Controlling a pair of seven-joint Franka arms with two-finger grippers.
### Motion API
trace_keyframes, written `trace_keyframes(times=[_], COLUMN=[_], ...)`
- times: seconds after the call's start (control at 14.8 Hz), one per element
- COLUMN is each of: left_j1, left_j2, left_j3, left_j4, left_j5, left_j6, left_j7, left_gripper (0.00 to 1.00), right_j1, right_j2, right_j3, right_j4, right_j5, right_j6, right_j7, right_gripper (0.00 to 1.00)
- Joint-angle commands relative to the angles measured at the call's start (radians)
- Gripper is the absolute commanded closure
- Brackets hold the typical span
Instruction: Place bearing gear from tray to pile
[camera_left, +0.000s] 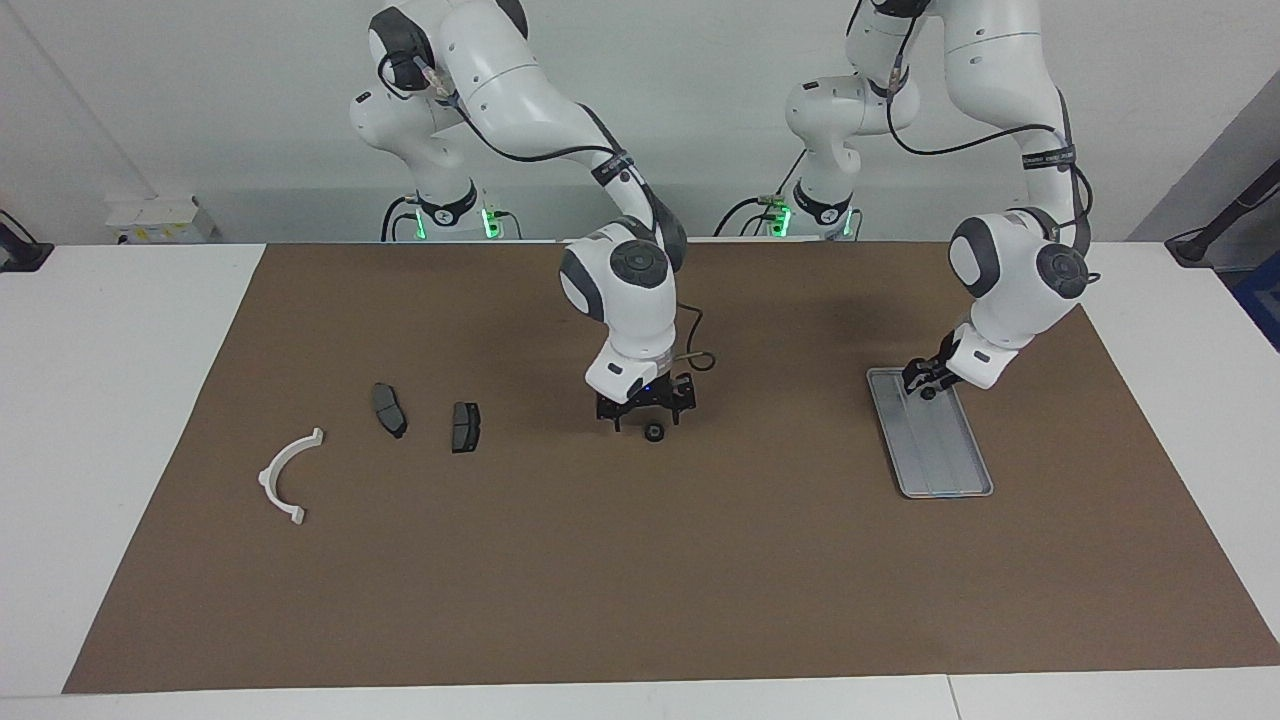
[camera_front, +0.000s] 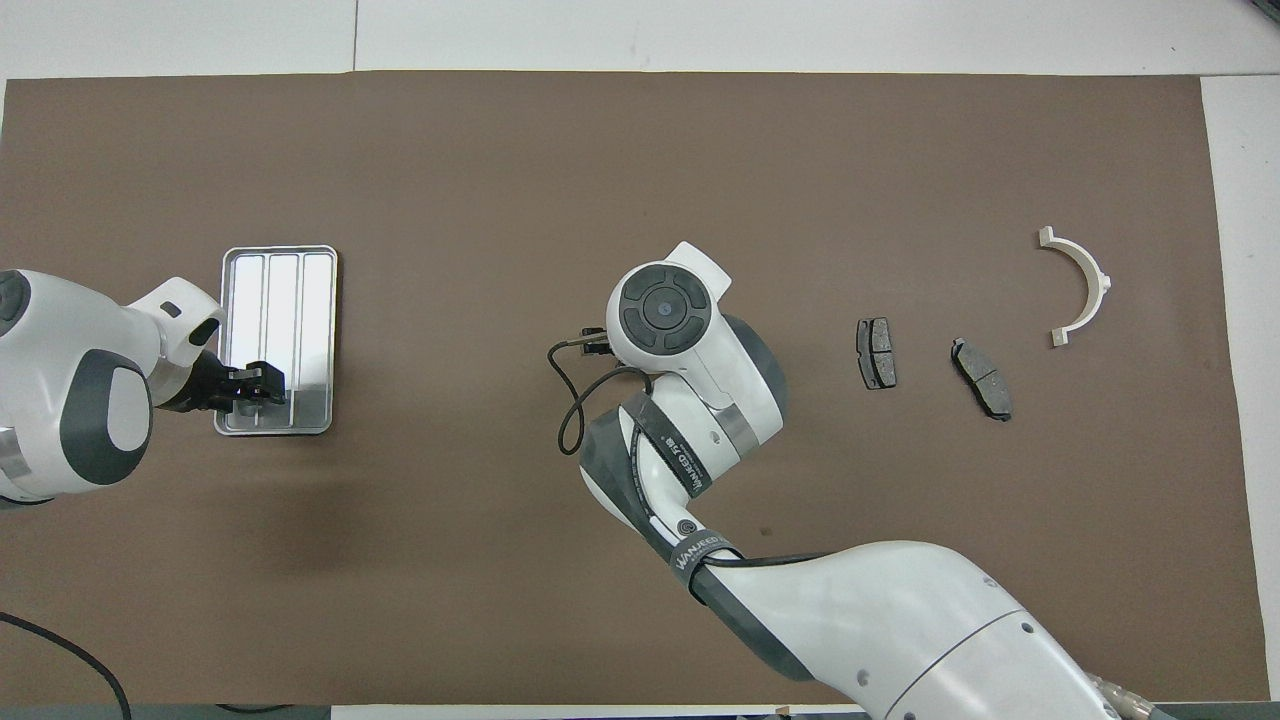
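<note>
Right gripper (camera_left: 646, 412), seen in the facing view, hangs low over the middle of the brown mat (camera_left: 640, 560), fingers spread wide and holding nothing; the small dark bearing gear (camera_left: 654, 433) lies on the mat just beside its tips. Left gripper (camera_left: 925, 381) sits over the tray (camera_left: 945, 460) corner nearest the robots; whether it is open cannot be told. From overhead, the tray (camera_front: 280, 290) lies toward the left arm's end of the desk, and the pile, two dark pads (camera_front: 876, 353) (camera_front: 982, 378) and a white bracket (camera_front: 1078, 286), toward the right arm's end; the arm hides the gear.
</note>
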Motion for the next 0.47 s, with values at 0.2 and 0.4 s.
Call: trace_keyframes(times=[0.2,0.4], left_j1=[0.010,0.010], left_j2=[-0.038,-0.038], left_j3=[-0.007,-0.007], left_j4=[-0.043,-0.045], left_j5=[0.007,0.007], left_j6=[0.034,0.053], left_j7=[-0.015,-0.024], left_gripper=[0.39,0.39], right_j1=[0.003,0.009], right_j2=[0.029,0.035], right_j3=[0.004,0.004], right_j4=[0.022,0.022], right_j5=[0.003,0.006], right_j6=[0.025,0.035], right_j7=[-0.022,-0.022], right_gripper=[0.00,0.00])
